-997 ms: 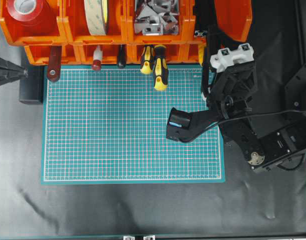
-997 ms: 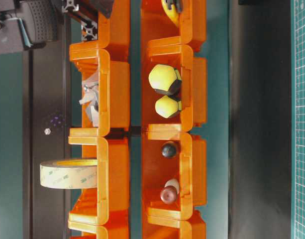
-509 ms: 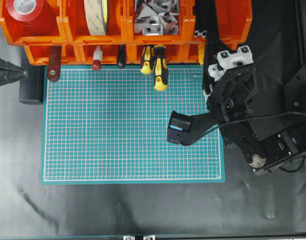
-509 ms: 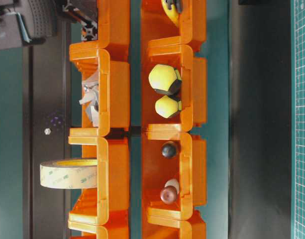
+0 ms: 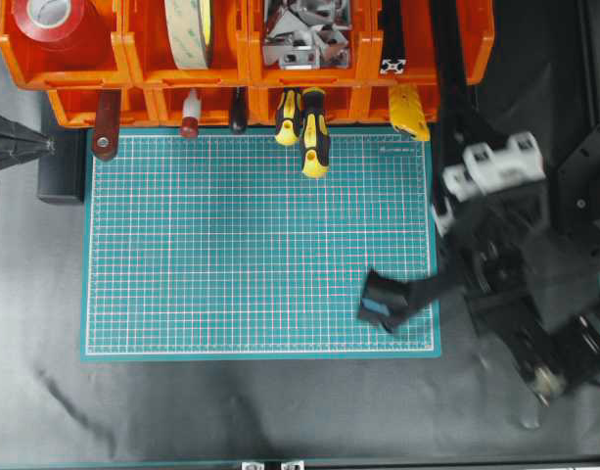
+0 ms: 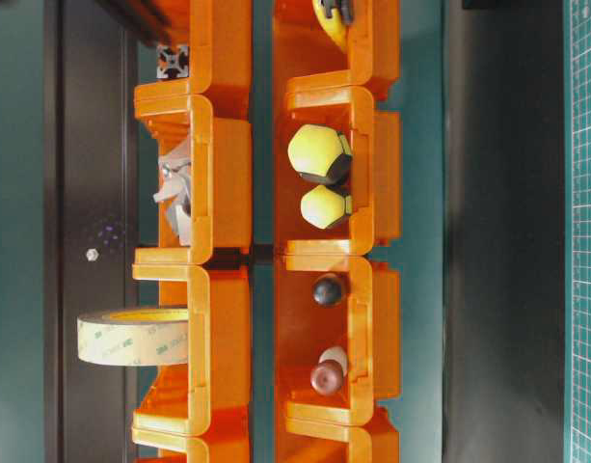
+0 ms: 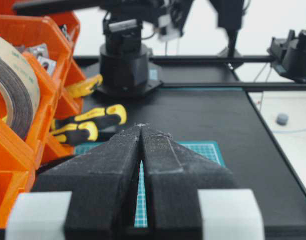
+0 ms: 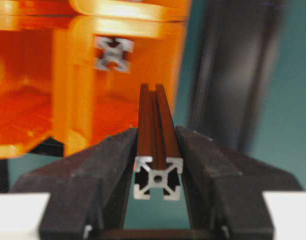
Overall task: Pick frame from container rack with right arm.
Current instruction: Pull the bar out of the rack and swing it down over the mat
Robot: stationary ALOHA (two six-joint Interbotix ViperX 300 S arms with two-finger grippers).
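Note:
My right gripper [image 8: 157, 150] is shut on a frame [image 8: 157, 178], a slim black slotted bar whose silvery cut end faces the camera. Overhead, the held frame [image 5: 449, 73] reaches from the blurred right gripper [image 5: 460, 137] back past the orange container rack [image 5: 133, 73]. A second frame [image 5: 391, 39] lies in the rack's upper right bin. Its cut end also shows in the right wrist view [image 8: 113, 53] and the table-level view [image 6: 173, 61]. My left gripper [image 7: 141, 125] is shut and empty at the left edge of the overhead view [image 5: 47, 144].
The green mat [image 5: 260, 245] lies below the rack. Yellow-and-black screwdrivers [image 5: 314, 132] stick out of a lower bin over the mat's far edge. Tape rolls [image 5: 190, 29], metal brackets [image 5: 301, 34] and a yellow handle [image 5: 409, 110] sit in other bins.
My right arm has pulled back from the rack toward the front right, drawing the frame out with it. It has left the table-level view. The left arm has not moved.

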